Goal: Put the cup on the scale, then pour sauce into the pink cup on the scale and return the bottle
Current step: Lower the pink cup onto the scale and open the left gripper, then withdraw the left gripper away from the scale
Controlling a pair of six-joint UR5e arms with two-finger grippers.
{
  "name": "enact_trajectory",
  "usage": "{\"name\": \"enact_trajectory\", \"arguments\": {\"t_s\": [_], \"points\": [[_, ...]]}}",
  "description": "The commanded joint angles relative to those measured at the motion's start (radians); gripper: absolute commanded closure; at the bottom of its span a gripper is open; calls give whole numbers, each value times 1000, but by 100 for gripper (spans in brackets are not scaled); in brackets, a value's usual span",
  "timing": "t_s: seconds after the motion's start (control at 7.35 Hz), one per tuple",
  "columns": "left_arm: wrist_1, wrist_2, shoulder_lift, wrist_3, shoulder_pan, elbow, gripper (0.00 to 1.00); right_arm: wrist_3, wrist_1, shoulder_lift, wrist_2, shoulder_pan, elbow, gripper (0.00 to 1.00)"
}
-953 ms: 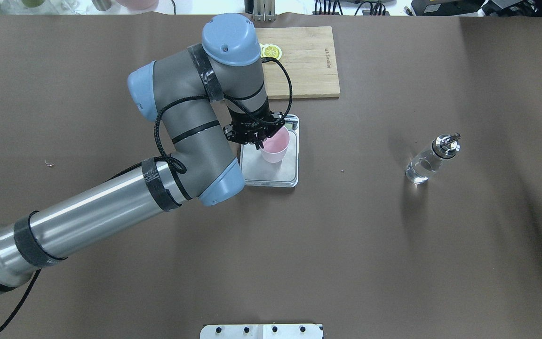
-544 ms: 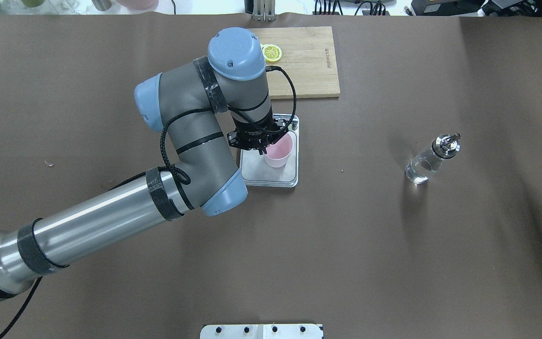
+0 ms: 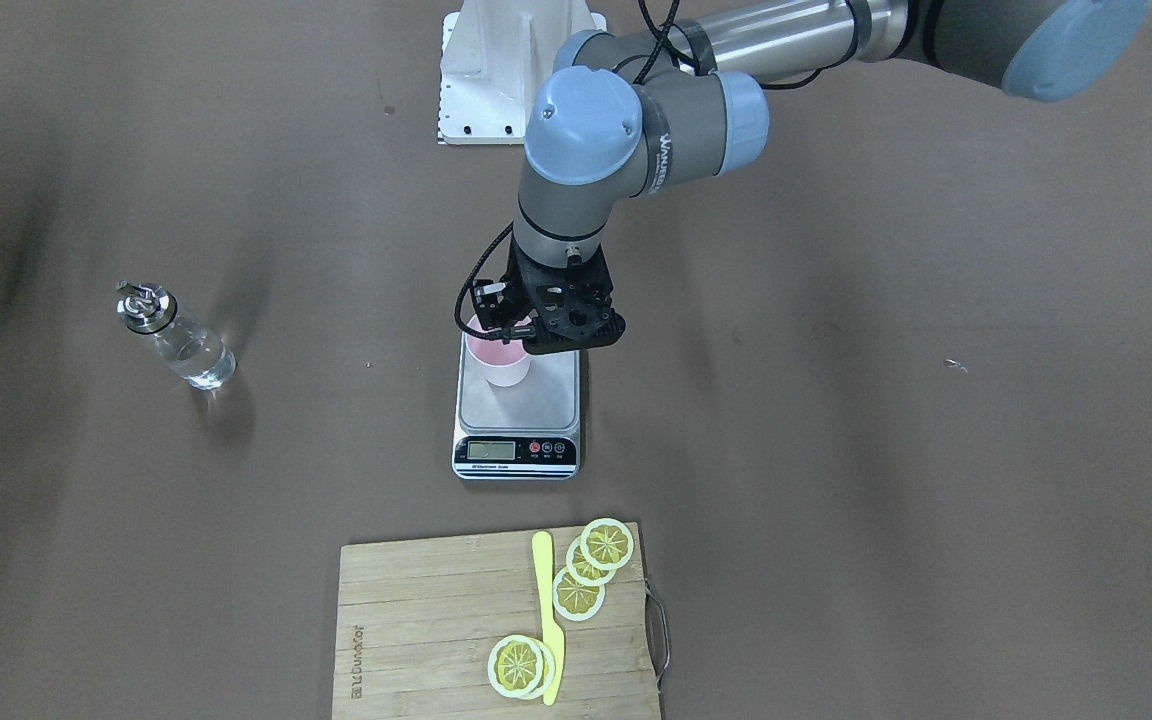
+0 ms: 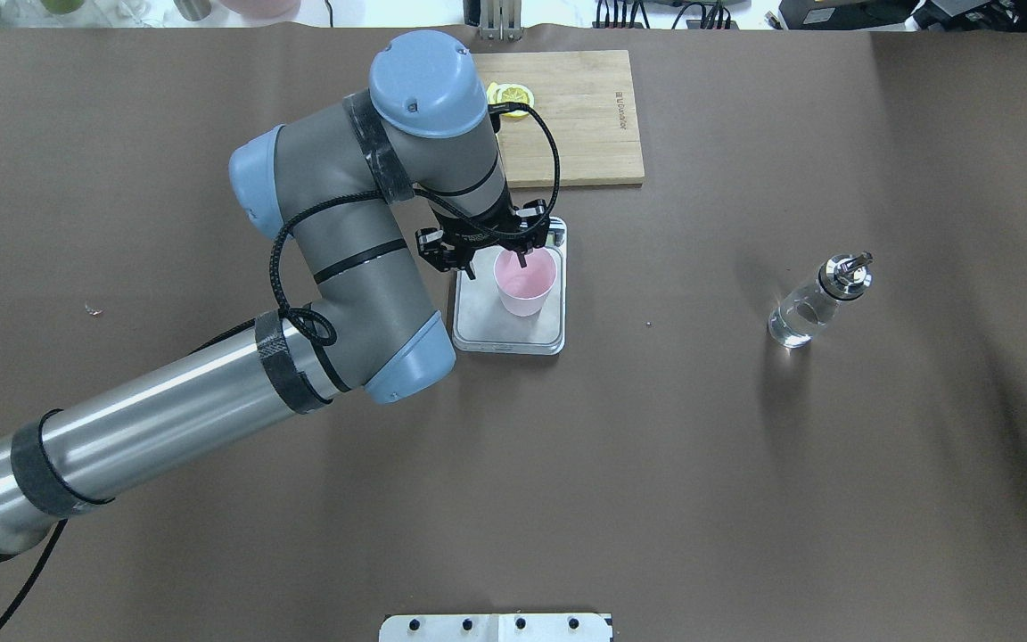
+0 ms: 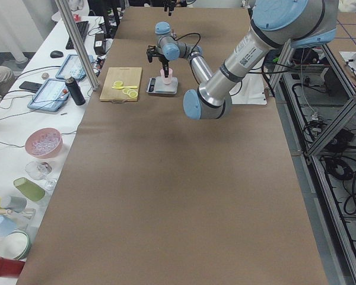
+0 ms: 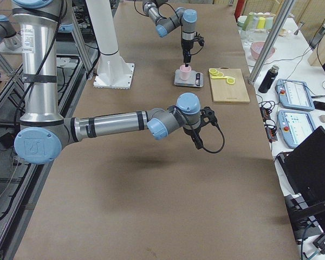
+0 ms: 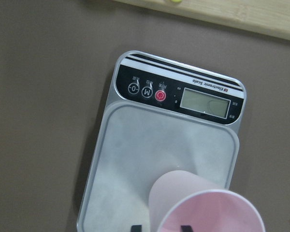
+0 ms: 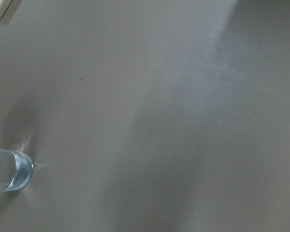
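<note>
Left end effector [image 4: 496, 263]: risen off the cup's rim since half a second ago; fingers now spread, one tip outside the cup's left wall, the other over its mouth, pinching nothing.
Cup [image 4: 525, 285]: pink, upright, on the scale [image 4: 496, 325], right of the platform's middle.
Bottle [image 4: 812, 303]: clear glass, metal spout, upright on the counter [image 4: 656, 490], well right of the scale; clear sauce [image 4: 794, 323] inside.
Right end effector [image 6: 198, 142]: above bare counter near the bottle; cannot tell whether spread or pressed together.
Cutting board [image 4: 585, 116]: beyond the scale, with lemon slices [image 3: 591, 565].
</note>
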Motion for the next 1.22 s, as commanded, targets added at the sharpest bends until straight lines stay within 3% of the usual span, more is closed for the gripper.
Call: {"name": "enact_trajectory", "arguments": {"t_s": [0.0, 0.14, 0.54, 0.68, 0.95, 1.09], "points": [[19, -29, 119, 89, -58, -151, 2, 14, 65, -68, -5, -10, 13, 0], [77, -58, 173, 191, -96, -217, 2, 23, 192, -110, -23, -10, 9, 0], [224, -139, 306, 537, -286, -360, 2, 55, 289, -135, 64, -16, 19, 1], [226, -165, 345, 641, -340, -363, 2, 87, 359, -138, 66, -18, 19, 2], [226, -167, 383, 727, -385, -363, 2, 231, 607, -186, 52, -50, 21, 1], [228, -167, 385, 732, -388, -363, 2, 244, 654, -199, 38, -56, 22, 2]]}}
